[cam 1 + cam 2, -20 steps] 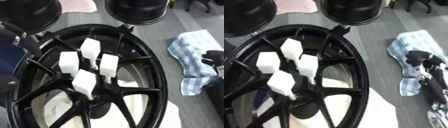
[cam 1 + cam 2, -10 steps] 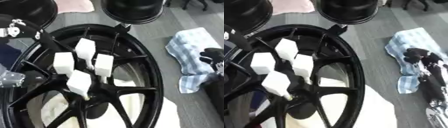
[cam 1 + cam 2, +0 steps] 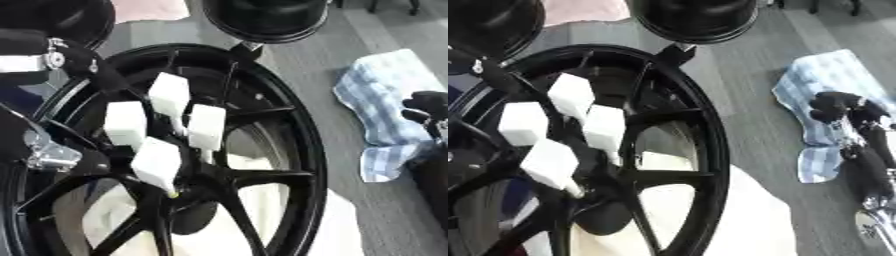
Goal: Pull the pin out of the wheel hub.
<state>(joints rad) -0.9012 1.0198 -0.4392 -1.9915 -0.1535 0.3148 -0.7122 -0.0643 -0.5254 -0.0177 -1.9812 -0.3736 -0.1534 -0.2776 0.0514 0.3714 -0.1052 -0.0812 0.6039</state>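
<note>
Wheel (image 3: 297, 150) fills left-centre; four white block-headed pins (image 3: 170, 94) stick up round its hub (image 3: 188, 187). Left hand (image 3: 61, 55) sits at the upper-left rim, nearer; fingers' state can't be told. Right hand (image 3: 842, 107) curled empty over the cloth (image 3: 385, 95), well apart.

No text, label, brand, number or sign can be read anywhere in either eye view. The glossy black multi-spoke wheel rim (image 3: 289, 150) carries no legible marking on its spokes or barrel, and the four plain white blocks (image 3: 169, 93) standing at its hub are blank on every face that shows. The blue-and-white checked cloth (image 3: 385, 105) on the grey floor bears only its woven pattern; perhaps fine print exists somewhere, but the blur hides it.
</note>
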